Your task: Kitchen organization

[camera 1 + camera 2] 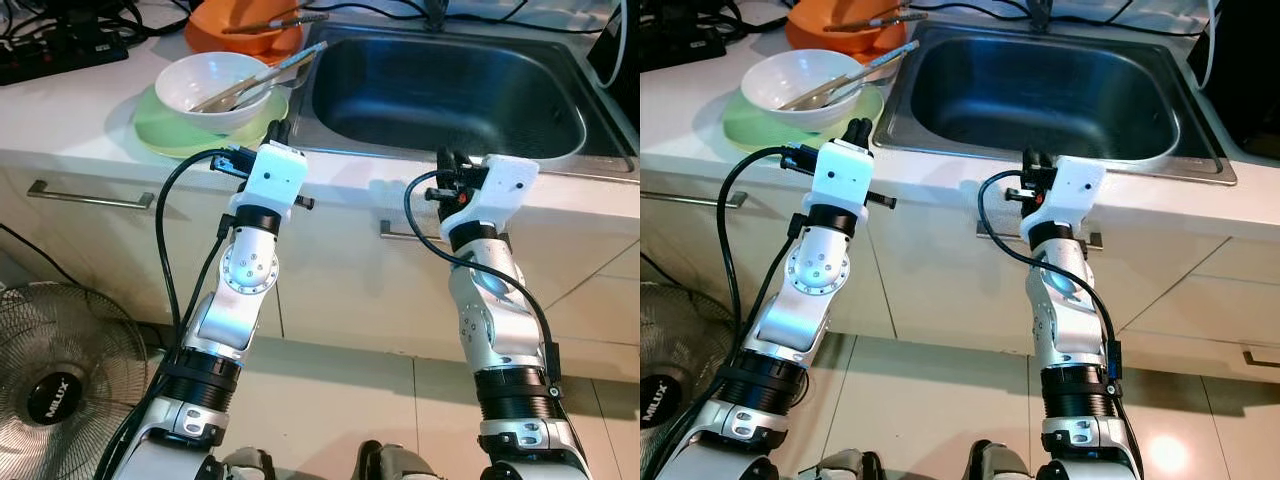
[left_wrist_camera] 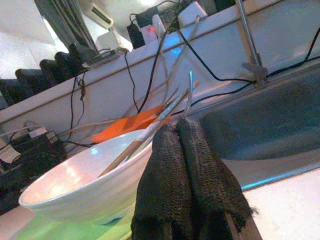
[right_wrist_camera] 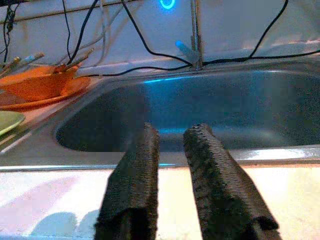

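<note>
Far left on the counter, the white bowl [image 1: 210, 88] sits on a green plate [image 1: 165, 128], chopsticks [image 1: 262, 75] and a spoon resting inside it; an orange bowl [image 1: 240, 35] lies just behind. Left gripper [image 2: 186, 150] pokes up at the counter edge just beside that plate, fingers pressed together, holding nothing. Next, the steel sink [image 1: 450, 95]. Right gripper [image 3: 170, 145] hovers at the sink's front rim, fingers slightly parted, empty
</note>
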